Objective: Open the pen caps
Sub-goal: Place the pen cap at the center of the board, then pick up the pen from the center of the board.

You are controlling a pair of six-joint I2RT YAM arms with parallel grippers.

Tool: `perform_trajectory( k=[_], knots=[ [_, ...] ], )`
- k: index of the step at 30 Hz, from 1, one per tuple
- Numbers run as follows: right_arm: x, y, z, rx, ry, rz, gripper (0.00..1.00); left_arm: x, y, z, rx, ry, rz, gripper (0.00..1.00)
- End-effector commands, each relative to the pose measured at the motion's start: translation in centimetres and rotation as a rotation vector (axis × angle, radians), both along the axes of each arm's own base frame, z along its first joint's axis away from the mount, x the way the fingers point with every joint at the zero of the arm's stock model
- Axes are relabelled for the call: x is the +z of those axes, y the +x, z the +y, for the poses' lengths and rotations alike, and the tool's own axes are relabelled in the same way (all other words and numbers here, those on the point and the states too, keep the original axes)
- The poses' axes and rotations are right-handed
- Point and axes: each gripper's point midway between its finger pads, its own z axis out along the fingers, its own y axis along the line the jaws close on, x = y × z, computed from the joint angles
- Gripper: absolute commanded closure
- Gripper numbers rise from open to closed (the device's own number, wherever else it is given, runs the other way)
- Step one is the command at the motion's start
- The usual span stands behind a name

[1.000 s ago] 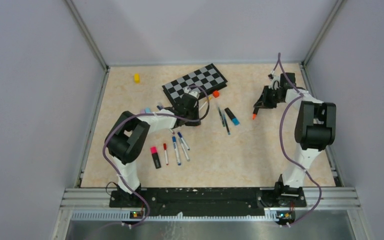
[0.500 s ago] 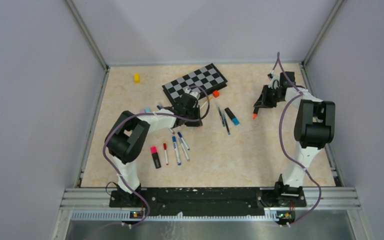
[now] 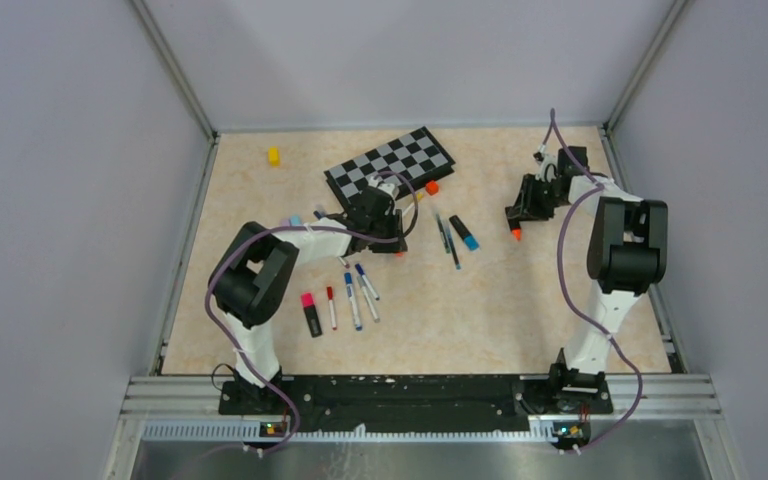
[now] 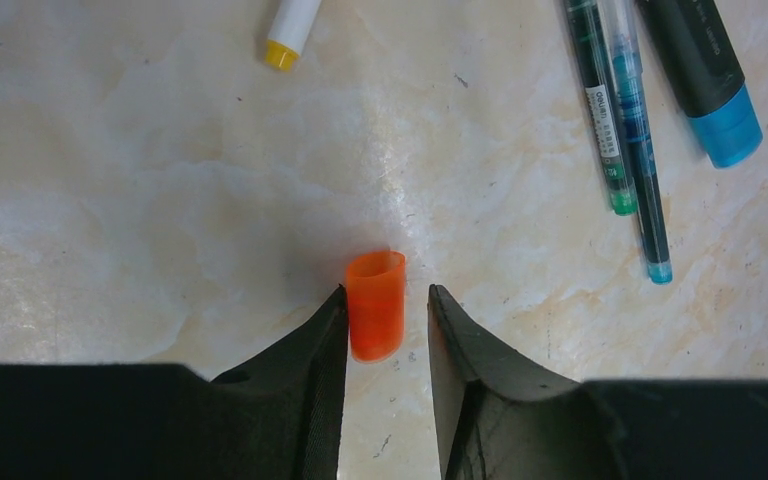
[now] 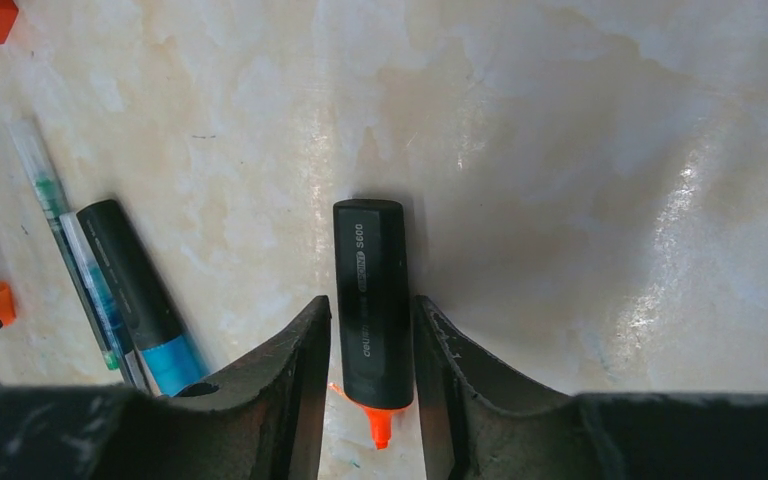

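Observation:
A small orange pen cap (image 4: 376, 318) lies on the table between the fingers of my left gripper (image 4: 387, 292). It rests against the left finger, and a gap shows on its right side. That gripper is open. A black highlighter (image 5: 371, 300) with a bare orange tip (image 5: 380, 425) lies between the fingers of my right gripper (image 5: 370, 302), which is open, with a thin gap on the left side. In the top view, the left gripper (image 3: 397, 245) is at mid table and the right gripper (image 3: 517, 222) is at the far right.
A blue-capped black highlighter (image 4: 705, 70) and two thin pens (image 4: 620, 130) lie to the right of the left gripper. Several capped pens (image 3: 355, 295) and a pink-capped highlighter (image 3: 310, 312) lie nearer the bases. The chessboard (image 3: 390, 163), an orange block (image 3: 432, 187) and a yellow block (image 3: 273, 155) are at the back.
Both grippers have opened. The left one is now open around the orange cap and the right one around the highlighter. The right gripper has hardly moved.

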Motion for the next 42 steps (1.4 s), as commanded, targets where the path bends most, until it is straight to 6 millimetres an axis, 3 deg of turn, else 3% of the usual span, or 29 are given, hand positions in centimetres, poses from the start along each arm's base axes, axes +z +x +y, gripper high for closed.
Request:
perform_trajectory(
  k=[1, 11, 17, 21, 30, 33, 35, 39, 42],
  knots=[
    [1.1, 0.6, -0.7, 0.005, -0.028, -0.037, 0.63, 1.7, -0.1, 0.6, 0.002, -0.003, -0.034, 0.60],
    [4.4, 0.1, -1.6, 0.072, -0.112, -0.136, 0.52, 5.8, -0.7, 1.3, -0.022, -0.025, -0.128, 0.47],
    [8.8, -1.6, 0.0, 0.223, -0.072, -0.277, 0.49, 8.8, -1.6, 1.9, -0.061, -0.061, -0.229, 0.40],
    [12.9, -3.8, 2.1, 0.350, -0.011, -0.420, 0.49, 11.2, -1.9, 2.4, -0.072, -0.087, -0.337, 0.34],
    [18.7, -11.1, 7.5, 0.653, 0.188, -0.784, 0.48, 14.4, -2.4, 3.1, -0.134, -0.156, -0.555, 0.13],
    [18.3, -13.5, 8.6, 0.735, 0.236, -0.861, 0.39, 14.6, -2.6, 2.6, -0.181, -0.188, -0.580, 0.10],
    [17.6, -14.0, 8.8, 0.746, 0.248, -0.870, 0.37, 14.6, -2.6, 2.3, -0.200, -0.211, -0.562, 0.07],
    [16.3, -13.3, 8.4, 0.710, 0.231, -0.823, 0.36, 13.6, -2.8, 1.6, -0.218, -0.246, -0.482, 0.01],
    [14.8, -12.3, 8.1, 0.673, 0.201, -0.758, 0.36, 13.0, -2.8, 2.2, -0.177, -0.250, -0.447, 0.01]
  ],
)
